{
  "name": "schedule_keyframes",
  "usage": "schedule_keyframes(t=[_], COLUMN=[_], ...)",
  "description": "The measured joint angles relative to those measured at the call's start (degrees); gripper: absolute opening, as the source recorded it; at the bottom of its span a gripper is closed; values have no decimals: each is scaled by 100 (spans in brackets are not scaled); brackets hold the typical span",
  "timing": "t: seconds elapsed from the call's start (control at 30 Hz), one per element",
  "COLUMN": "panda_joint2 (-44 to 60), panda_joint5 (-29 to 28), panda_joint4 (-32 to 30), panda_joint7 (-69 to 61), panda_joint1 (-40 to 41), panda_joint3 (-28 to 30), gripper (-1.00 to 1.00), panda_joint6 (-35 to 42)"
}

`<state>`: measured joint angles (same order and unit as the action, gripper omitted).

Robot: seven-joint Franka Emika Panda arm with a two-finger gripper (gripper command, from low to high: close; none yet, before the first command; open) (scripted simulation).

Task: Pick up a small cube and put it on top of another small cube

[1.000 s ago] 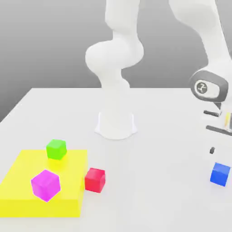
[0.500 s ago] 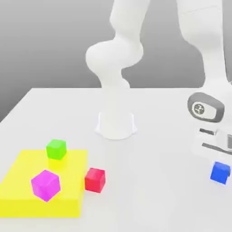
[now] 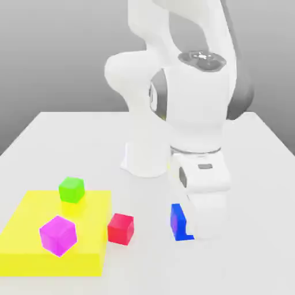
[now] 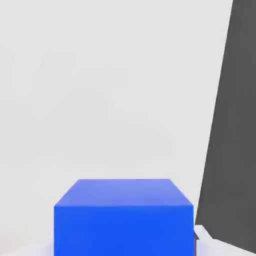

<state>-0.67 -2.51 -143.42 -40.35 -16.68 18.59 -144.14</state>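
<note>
Small cube (image 3: 178, 222): bright blue, plain matte faces, sharp edges, lower centre-right of the exterior frame held above the smooth white table (image 3: 253, 173). White arm's claw (image 3: 203, 226) stands low, its fingers closed on the cube. Red cube (image 3: 121, 228) sits beside a flat yellow slab (image 3: 34, 216), lower left.

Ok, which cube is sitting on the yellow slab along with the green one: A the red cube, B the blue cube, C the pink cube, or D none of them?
C: the pink cube rests on the yellow slab with the green cube; the red cube sits on the table beside the slab.
</note>
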Motion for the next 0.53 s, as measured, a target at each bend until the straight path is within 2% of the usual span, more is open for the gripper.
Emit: schedule_keyframes(t=[0.2, 0.43, 0.47, 0.53], panda_joint2=[-325, 421, 517, 517], panda_joint5=[-14, 573, 637, 637], panda_joint4=[106, -29, -49, -48], panda_joint7=[543, 184, 137, 137], panda_joint1=[1368, 1382, 1394, 1395], panda_joint3=[662, 665, 657, 657], gripper=[-100, -100, 100, 100], panda_joint6=[526, -262, -366, -365])
